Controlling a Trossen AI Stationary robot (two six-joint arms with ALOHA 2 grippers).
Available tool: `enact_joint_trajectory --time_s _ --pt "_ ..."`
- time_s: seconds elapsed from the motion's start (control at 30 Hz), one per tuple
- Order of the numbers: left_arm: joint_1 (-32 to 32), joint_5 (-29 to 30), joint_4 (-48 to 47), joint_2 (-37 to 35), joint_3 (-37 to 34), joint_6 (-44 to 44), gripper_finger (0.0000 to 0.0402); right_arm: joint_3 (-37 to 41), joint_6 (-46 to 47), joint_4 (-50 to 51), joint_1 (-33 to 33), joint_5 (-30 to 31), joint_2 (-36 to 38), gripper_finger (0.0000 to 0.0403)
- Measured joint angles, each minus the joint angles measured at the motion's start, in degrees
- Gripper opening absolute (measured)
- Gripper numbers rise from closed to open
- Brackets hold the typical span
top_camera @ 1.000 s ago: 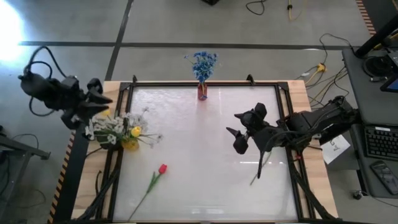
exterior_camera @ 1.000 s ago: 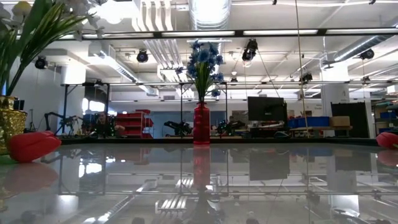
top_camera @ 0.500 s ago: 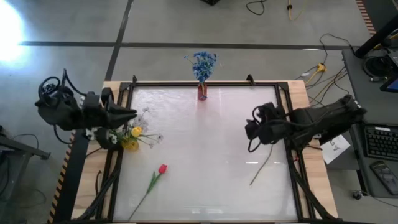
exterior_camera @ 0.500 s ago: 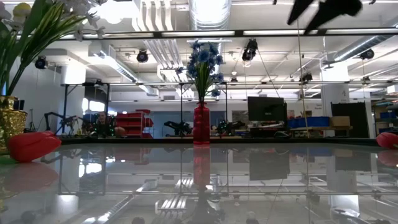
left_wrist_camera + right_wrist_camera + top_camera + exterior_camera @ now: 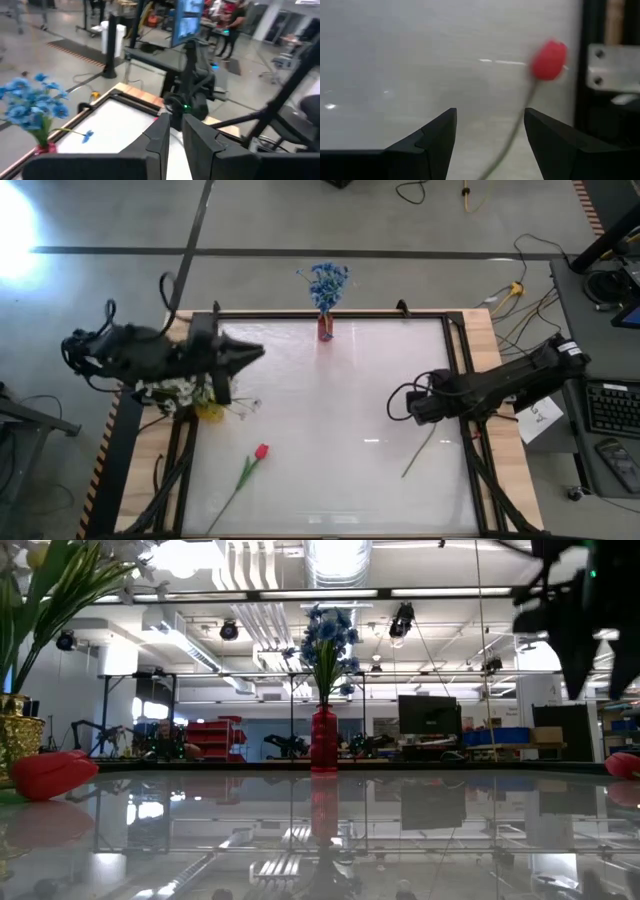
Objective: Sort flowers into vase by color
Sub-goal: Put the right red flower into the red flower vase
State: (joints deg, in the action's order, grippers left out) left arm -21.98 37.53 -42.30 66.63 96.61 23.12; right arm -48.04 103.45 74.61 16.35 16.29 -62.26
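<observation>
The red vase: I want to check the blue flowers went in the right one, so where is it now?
In the high view, the red vase stands at the middle of the table's far edge, holding the blue flowers, well away from both grippers.

You get four views. The high camera hangs above the table (image 5: 330,380) and looks straight down, taking in both arms and the floor around. The low camera sits at tabletop level, facing across the glossy surface toward the red vase (image 5: 323,738) of blue flowers (image 5: 328,640) and the room behind (that same vase stands at the far edge from above). Your left wrist camera looks forward across the table at the same blue flowers. Your right wrist camera sits close over the surface, framing a red tulip (image 5: 549,60).
</observation>
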Motion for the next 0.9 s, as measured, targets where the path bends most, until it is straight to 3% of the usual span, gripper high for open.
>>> enact_joint_trajectory --time_s 0.13,0.33,0.57,0.73,0.9 --pt "6.8 -4.7 -2.9 3.1 4.7 -0.2 0.0038 4.6 4.0 -0.4 -1.8 -3.3 -0.4 0.0219" --pt "12.7 -10.6 -4.4 6.8 9.2 -3.0 0.0038 7.0 13.1 -3.7 -1.6 -1.7 -3.5 0.021" --pt "13.3 -11.2 -12.7 8.8 13.0 -3.2 0.0038 7.2 17.7 -6.7 -1.3 -7.1 -9.6 0.021" --pt "13.4 -11.2 -18.6 8.0 15.1 -3.1 0.0038 7.6 28.3 -10.5 2.1 -8.2 -14.6 0.021" --pt "13.4 -9.7 -23.2 6.4 16.3 -2.9 0.0038 10.2 30.1 -8.5 5.2 -10.6 -20.0 0.021"
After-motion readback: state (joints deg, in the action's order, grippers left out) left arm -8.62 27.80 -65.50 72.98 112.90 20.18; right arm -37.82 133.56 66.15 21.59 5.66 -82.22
